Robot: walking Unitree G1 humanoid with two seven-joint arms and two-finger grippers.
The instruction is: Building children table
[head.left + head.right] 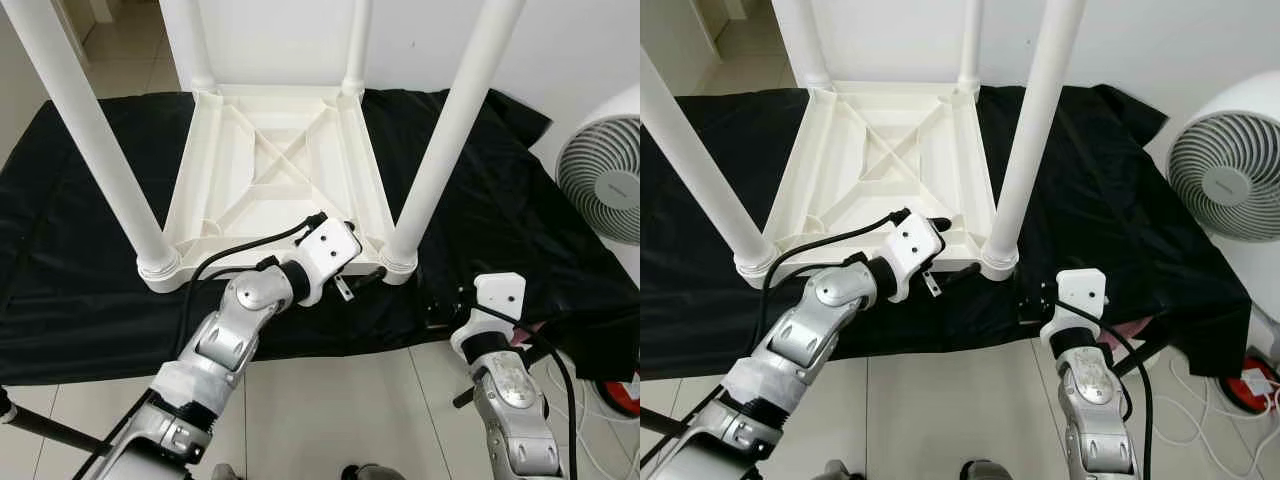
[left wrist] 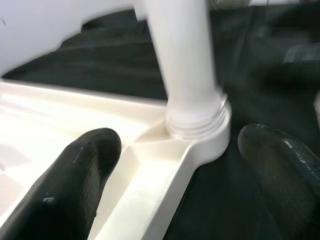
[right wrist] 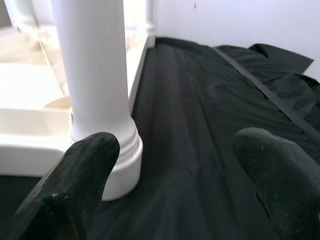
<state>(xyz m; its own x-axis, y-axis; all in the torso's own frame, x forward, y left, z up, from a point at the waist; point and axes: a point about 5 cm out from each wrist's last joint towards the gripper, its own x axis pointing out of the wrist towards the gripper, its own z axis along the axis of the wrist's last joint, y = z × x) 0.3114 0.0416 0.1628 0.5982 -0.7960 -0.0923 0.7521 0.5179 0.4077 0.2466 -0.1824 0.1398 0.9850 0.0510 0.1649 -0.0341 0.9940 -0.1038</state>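
- The right gripper hovers low over the near edge of the black cloth, its two black fingers spread wide apart with nothing between them; in the right wrist view the left one stands in front of the base of the near right leg.
- The left gripper sits at the near rim of the children table, just beside that same leg's socket. Its fingers are parted and straddle the rim: one finger lies over the ribbed inside of the frame, the other hangs outside over the cloth. Whether either finger touches the plastic cannot be told.
- The white plastic children table lies upside down on the black cloth, its ribbed underside with an X-shaped brace facing up.
- All four legs stand upright in the corner sockets: the near left leg and near right leg rise out of the top of the picture, and the two far legs stand by the wall.
- The cloth covers a low surface and drapes over its front edge to the tiled floor.
- A white fan stands to the right, beyond the cloth's edge, with cables on the floor below it.
- A white wall lies behind.
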